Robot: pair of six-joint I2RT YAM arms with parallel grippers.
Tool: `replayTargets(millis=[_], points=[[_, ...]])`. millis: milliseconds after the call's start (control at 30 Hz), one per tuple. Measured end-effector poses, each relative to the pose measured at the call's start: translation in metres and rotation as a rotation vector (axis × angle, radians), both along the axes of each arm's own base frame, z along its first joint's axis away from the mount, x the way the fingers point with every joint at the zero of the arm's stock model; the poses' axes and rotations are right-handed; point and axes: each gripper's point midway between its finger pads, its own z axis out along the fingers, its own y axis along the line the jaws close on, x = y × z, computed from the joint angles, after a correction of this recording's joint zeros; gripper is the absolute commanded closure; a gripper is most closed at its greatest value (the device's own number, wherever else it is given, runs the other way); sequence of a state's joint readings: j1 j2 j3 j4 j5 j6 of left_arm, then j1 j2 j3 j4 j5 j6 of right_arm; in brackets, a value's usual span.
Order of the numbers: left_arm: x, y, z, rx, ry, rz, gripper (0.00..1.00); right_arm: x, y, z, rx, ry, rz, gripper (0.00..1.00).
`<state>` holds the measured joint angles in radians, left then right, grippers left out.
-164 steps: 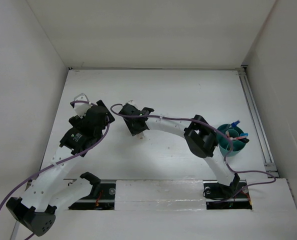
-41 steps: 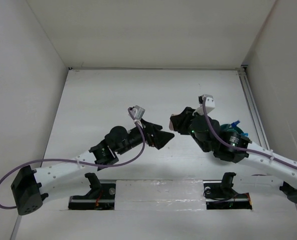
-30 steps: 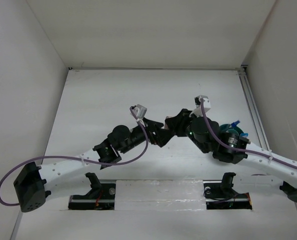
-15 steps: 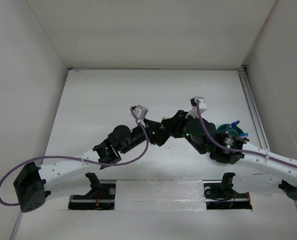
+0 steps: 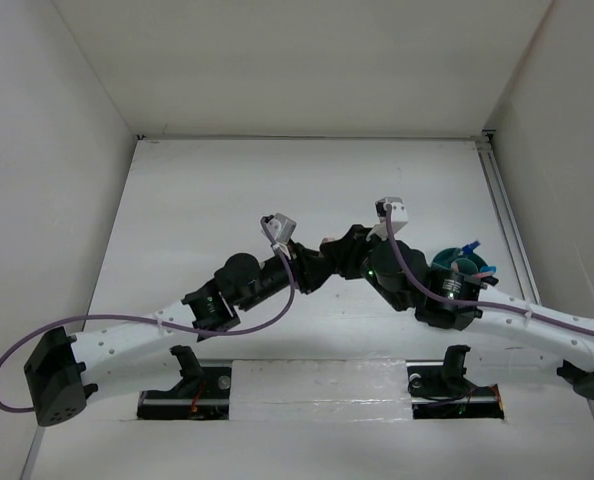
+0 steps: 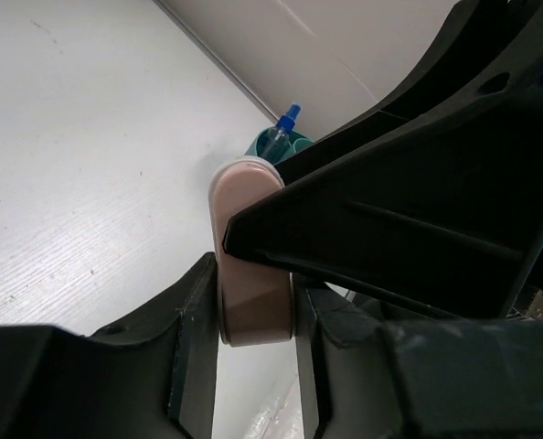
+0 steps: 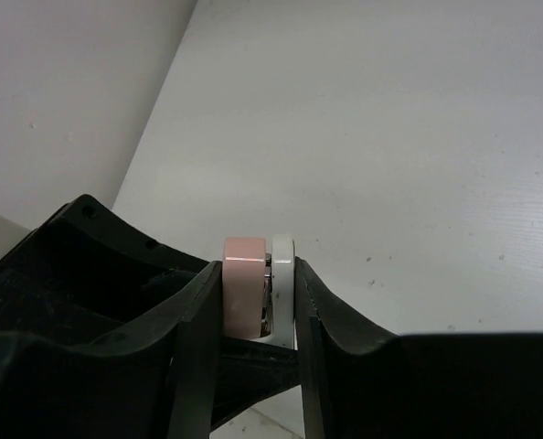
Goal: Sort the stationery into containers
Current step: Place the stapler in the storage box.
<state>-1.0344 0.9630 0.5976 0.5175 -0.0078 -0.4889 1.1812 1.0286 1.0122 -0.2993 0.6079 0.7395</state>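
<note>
Left claw [image 6: 253, 302]: fingers set against both flat sides of the small pink-and-white stapler [image 6: 246, 229], pinching it, rounded end outward.
Right claw [image 7: 258, 274]: pinching the same stapler across its pink and white layers, meeting the left claw head-on.
Position, top view: the two claws met near the middle of the table [image 5: 227, 190], the left arm [image 5: 147, 325] lying toward 8 o'clock and the right arm [image 5: 517, 325] toward 4 o'clock; stapler held above the surface between them.
Teal cup [image 5: 480, 264]: at 3 o'clock of the claws, partly covered by the right arm.
Clear bottle with blue cap [image 6: 283, 126]: standing in the cup, cap uppermost.
</note>
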Motion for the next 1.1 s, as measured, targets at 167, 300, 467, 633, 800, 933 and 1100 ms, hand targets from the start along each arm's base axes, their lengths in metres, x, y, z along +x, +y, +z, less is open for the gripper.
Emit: replayTargets(millis=[167,300,467,633,800,933,1100], points=[[-0.003,-0.001,-0.003,0.017,-0.002,-0.012,0.83,-0.005,-0.004,-0.001,-0.016,-0.011,0.025,1.0],[-0.006,-0.004,0.0,0.019,-0.021,-0.031,0.84,-0.01,-0.007,0.002,-0.043,-0.021,0.057,1.0],[-0.007,-0.007,-0.004,0.035,-0.029,-0.047,0.88,-0.014,-0.008,-0.001,-0.088,-0.028,0.098,1.0],[-0.008,-0.009,-0.01,0.055,-0.033,-0.061,1.0,-0.017,-0.01,-0.005,-0.119,-0.027,0.126,1.0],[-0.015,-0.013,-0.007,0.056,-0.063,-0.089,1.0,-0.027,-0.018,0.0,-0.103,-0.022,0.163,0.95],[-0.02,-0.016,-0.001,0.047,-0.101,-0.116,1.0,-0.035,-0.024,0.006,-0.085,-0.025,0.189,0.89],[-0.022,-0.017,0.001,0.053,-0.157,-0.138,1.0,-0.039,-0.027,0.008,-0.081,-0.022,0.209,0.69]])
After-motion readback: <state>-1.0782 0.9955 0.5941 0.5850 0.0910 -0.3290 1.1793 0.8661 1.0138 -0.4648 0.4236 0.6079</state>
